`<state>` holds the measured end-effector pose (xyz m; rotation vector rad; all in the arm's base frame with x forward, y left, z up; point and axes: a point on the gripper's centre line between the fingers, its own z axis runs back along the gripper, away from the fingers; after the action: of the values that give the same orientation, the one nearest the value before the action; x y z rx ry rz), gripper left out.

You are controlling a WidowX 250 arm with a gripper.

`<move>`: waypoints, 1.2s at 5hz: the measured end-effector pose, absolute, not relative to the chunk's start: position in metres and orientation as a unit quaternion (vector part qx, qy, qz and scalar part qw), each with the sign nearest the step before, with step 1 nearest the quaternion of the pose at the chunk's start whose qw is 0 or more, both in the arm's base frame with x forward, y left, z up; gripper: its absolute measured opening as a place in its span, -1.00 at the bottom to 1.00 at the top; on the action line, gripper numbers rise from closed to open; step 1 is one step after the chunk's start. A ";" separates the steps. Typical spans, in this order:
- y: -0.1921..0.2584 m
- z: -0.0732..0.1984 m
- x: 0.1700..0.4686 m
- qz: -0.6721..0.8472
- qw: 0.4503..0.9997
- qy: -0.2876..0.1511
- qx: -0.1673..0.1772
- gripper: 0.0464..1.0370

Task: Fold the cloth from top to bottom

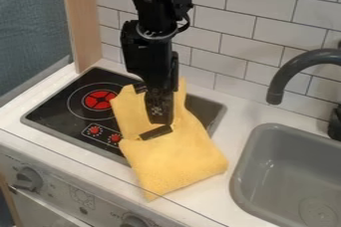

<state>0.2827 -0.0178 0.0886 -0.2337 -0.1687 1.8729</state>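
I list one fixed camera, set high on the front side, aimed down at a slant across the counter [248, 114] toward the tiled wall [250, 29], somewhat askew to it, near enough that the sink [238, 171] runs off the right edge, hob [61, 102] left of centre

Yellow cloth [176, 164] lies on blk stovetop [59, 102] & wht ctr [238, 121].

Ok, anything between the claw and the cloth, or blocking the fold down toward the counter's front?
Nothing visible either way. The claw is right at the yellow cloth, whose own lower part lies ahead; the faucet is off to the side.
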 end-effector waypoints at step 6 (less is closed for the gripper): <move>0.061 0.089 0.363 0.936 0.332 -0.063 -0.097 0.92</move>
<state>0.3634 0.0607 0.0893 -0.2545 -0.1643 2.4464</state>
